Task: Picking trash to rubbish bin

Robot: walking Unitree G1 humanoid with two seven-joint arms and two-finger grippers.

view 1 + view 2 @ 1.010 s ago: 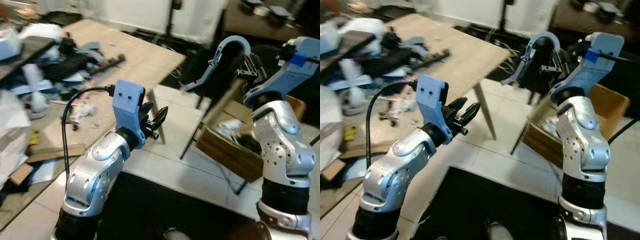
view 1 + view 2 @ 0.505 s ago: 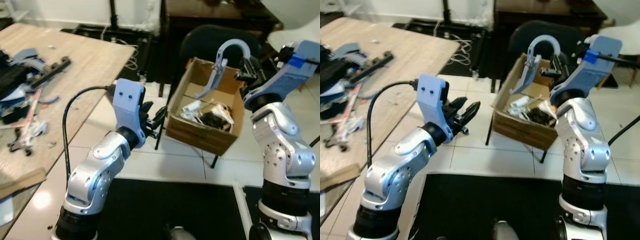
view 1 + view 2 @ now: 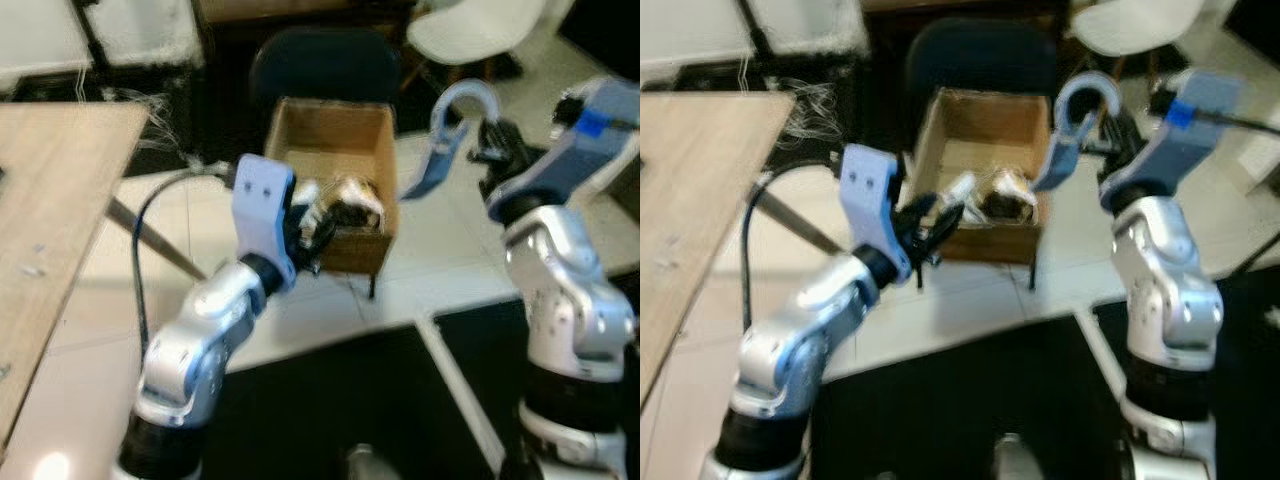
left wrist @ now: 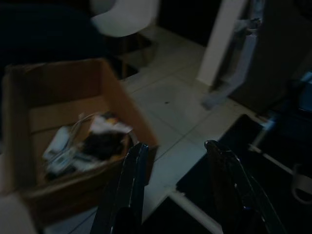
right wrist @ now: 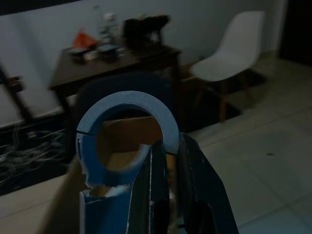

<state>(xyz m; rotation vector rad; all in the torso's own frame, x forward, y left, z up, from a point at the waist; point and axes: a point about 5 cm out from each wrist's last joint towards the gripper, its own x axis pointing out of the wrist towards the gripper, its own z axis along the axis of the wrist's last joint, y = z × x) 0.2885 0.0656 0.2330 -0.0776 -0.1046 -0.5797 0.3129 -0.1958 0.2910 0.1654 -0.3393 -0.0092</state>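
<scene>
Eye views: right hand (image 3: 1118, 125) raised, fingers clamped on the blue hooked strip (image 3: 1072, 118), whose long tail hangs down over the near right corner of the cardboard box (image 3: 985, 140). Box lies ahead and to the left of that hand, already part-filled with scraps. Left hand (image 3: 930, 225) is level with the box front.

Left wrist view: left hand (image 4: 178, 183) open, empty.

Right wrist view: strip's loop (image 5: 127, 134) pinched, box just beyond. Judgement: right arm drops.
</scene>
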